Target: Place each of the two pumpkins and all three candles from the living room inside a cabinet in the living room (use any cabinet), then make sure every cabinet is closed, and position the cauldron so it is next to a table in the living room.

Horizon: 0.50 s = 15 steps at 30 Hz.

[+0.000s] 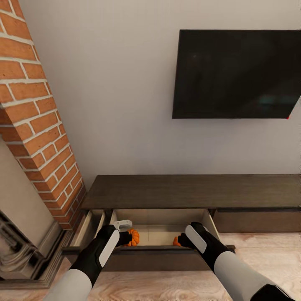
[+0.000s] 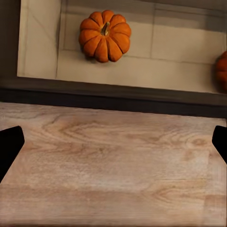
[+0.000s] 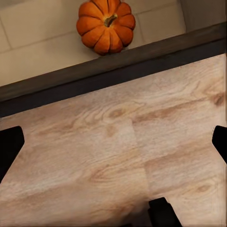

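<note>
Left pincer (image 1: 125, 237) gapes near ribbed orange pumpkin (image 2: 105, 36).

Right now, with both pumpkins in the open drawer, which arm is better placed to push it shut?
Probably either. Both pincers, left and right, hang open and empty at the drawer front, each beside a pumpkin. The left sits slightly nearer the drawer's middle, so it should push straighter.

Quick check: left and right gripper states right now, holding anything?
Left gripper: open, holding nothing; fingertips spread over the wood floor.
Right gripper: open, holding nothing. Both pumpkins sit in the open drawer.
</note>
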Motion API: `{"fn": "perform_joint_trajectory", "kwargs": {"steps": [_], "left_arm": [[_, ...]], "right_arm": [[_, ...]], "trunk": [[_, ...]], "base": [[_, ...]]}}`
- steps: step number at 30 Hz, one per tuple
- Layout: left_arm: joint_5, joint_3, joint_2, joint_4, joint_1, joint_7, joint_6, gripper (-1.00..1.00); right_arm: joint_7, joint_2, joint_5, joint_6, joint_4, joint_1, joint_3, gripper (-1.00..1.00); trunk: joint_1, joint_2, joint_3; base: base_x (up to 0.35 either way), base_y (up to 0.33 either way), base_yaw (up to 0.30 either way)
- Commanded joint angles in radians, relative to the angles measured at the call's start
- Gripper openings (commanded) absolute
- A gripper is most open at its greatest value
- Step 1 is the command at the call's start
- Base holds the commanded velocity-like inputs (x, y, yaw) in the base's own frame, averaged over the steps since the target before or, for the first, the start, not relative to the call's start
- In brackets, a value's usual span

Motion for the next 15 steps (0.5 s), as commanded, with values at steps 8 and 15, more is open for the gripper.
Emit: {"fn": "perform_joint_trajectory", "kwargs": {"steps": [8, 15], "left_arm": [[0.011, -0.001, 0.000, -0.001, -0.001, 0.010, 0.002, 1.00], [0.011, -0.001, 0.000, -0.001, -0.001, 0.010, 0.002, 1.00]], "right_arm": [[-0.009, -0.001, -0.009, 0.001, -0.001, -0.001, 0.006, 1.00], [-0.009, -0.001, -0.009, 0.001, -0.001, -0.001, 0.006, 1.00]], "trunk": [[-0.031, 0.056, 0.024], [-0.058, 0.105, 0.046]], "base": [[-0.047, 0.000, 0.000], [-0.002, 0.000, 0.000]]}}
